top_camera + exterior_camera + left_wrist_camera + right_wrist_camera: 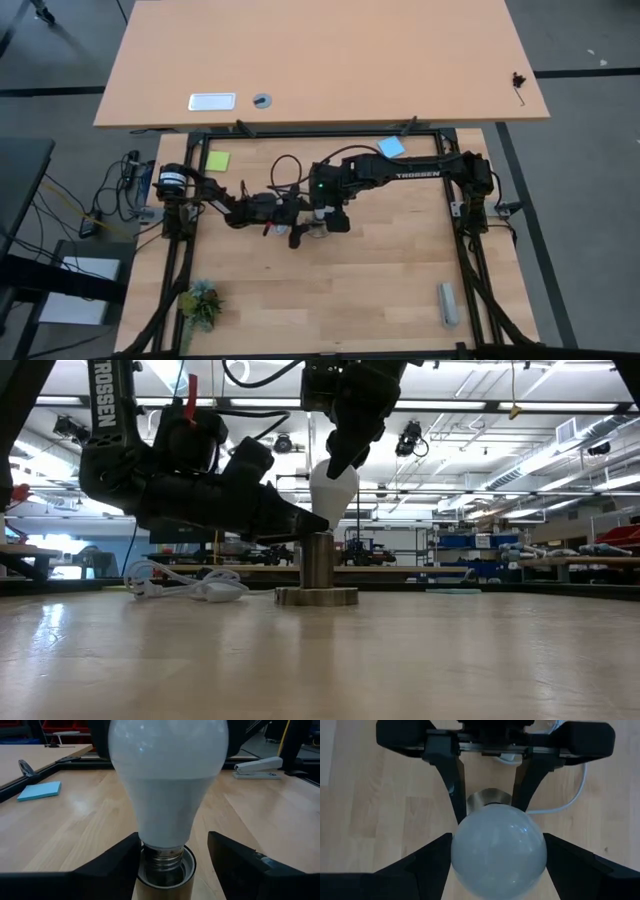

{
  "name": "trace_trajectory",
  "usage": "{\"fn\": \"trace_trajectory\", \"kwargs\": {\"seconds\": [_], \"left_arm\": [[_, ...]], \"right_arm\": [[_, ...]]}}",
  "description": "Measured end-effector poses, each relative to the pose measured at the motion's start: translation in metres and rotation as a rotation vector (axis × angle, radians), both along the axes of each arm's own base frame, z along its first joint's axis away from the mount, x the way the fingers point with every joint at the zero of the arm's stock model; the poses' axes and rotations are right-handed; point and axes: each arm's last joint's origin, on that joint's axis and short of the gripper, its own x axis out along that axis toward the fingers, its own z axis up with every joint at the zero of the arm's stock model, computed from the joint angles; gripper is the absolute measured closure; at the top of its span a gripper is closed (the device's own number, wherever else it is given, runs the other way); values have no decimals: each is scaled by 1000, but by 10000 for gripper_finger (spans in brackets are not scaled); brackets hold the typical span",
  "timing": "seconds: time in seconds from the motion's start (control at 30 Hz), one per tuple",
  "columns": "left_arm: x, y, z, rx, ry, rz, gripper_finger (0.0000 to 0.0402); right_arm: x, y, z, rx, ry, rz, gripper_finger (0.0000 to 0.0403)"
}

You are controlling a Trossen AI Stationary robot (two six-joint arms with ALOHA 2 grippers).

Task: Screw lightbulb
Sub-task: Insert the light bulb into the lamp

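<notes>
In the low view, bare wooden table [320, 660] fills the foreground. At frame centre stands the socket base [317, 572], with the lightbulb [333, 490] upright in it, its screw neck seated in the socket's mouth. The left gripper [318, 525], reaching in from the left, is open around the socket cylinder. From above, the right gripper [345, 455] clasps the bulb's rounded top. Behind, a white cable [185, 588] lies at middle left.

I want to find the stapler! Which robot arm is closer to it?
Right. The right gripper holds the lightbulb mid-table, nearer the stapler; the left gripper is just beyond it.
</notes>
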Motion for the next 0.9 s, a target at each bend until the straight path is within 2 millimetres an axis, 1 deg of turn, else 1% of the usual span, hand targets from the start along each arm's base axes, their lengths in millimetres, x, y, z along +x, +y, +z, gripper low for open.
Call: {"fn": "trace_trajectory", "kwargs": {"seconds": [0.2,0.37,0.63,0.77,0.9], "left_arm": [[-1,0,0,0,-2,0,164],[-3,0,5,1,-8,1,164],[-5,0,11,26,54,1,164],[-8,0,17,40,88,-1,164],[-12,0,28,50,100,8,164]], "right_arm": [[2,0,0,1,-20,1,104],[4,0,1,0,-47,1,103],[6,0,2,-1,-68,2,104],[6,0,2,-1,-66,2,103],[6,0,2,2,-67,3,104]]}}
